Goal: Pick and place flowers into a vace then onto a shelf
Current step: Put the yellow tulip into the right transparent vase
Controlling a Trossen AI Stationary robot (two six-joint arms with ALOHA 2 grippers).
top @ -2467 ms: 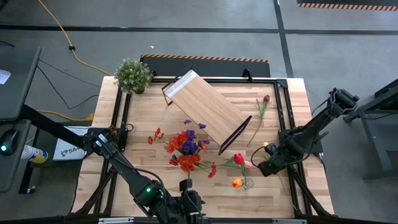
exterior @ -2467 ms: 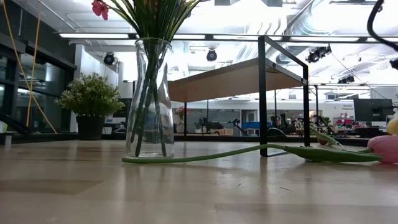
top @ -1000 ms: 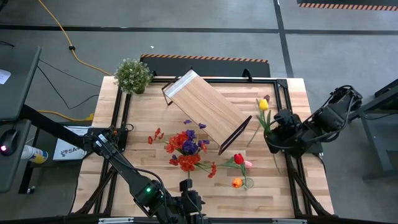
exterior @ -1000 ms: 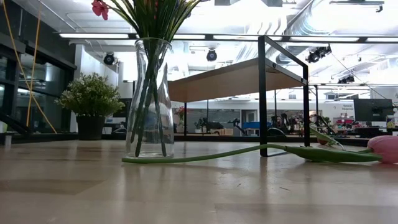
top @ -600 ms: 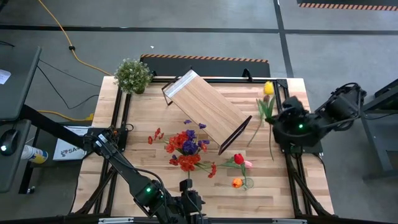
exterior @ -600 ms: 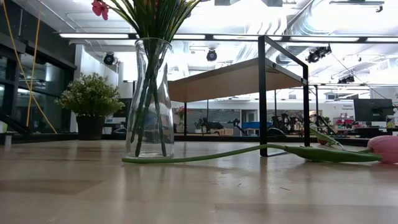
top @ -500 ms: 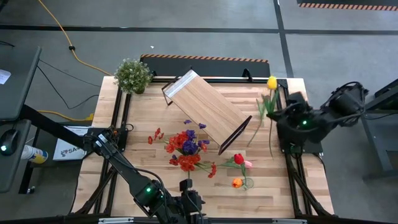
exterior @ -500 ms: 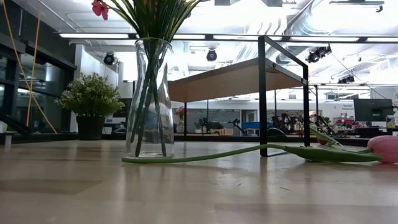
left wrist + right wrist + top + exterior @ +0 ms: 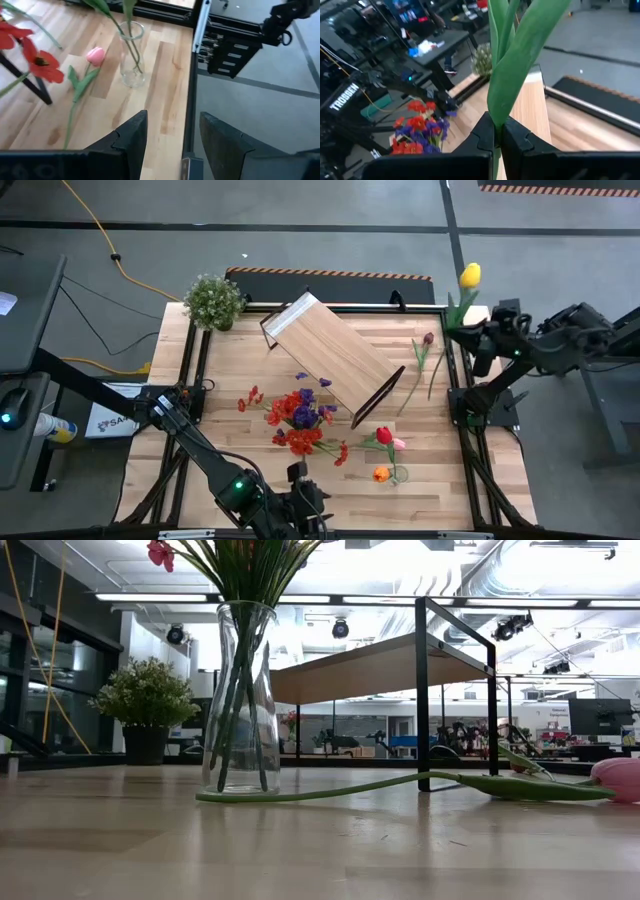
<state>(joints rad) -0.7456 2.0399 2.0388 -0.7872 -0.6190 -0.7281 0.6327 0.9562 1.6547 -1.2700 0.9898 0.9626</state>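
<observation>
My right gripper [image 9: 466, 330] is above the table's far right corner, shut on a yellow tulip [image 9: 470, 276]. A glass vase [image 9: 240, 700] stands mid-table, full of red and purple flowers [image 9: 300, 415]. The light-wood shelf [image 9: 330, 355] stands behind it on black legs. A pink [image 9: 400, 444] tulip lies on the table, with a red and an orange one [image 9: 381, 474] standing near it. A maroon one [image 9: 427, 340] lies far right. A second glass vase [image 9: 131, 55] holds a few stems. My left gripper [image 9: 172, 140] waits open at the near edge. My right gripper pinches the yellow tulip's green stem [image 9: 496, 116] between its two fingers, at the foot of the leaves [image 9: 520, 55]. The fingers come roughly level from the table's right side and lie across the stem. The tulip is lifted clear and tilted, with its blossom up and its lower stem [image 9: 434, 385] hanging over the table.
A bushy potted plant [image 9: 213, 300] stands at the far left corner. Black frame rails [image 9: 455, 380] run along the table's sides. Bare wood lies along the near edge [image 9: 330, 490] and at the left [image 9: 215, 430].
My right gripper has risen and gone toward the table's far right corner, tipping upward. The yellow tulip has gone with it. Its blossom has swung from over the table's right part to beyond the far right corner, and the stem trails below.
</observation>
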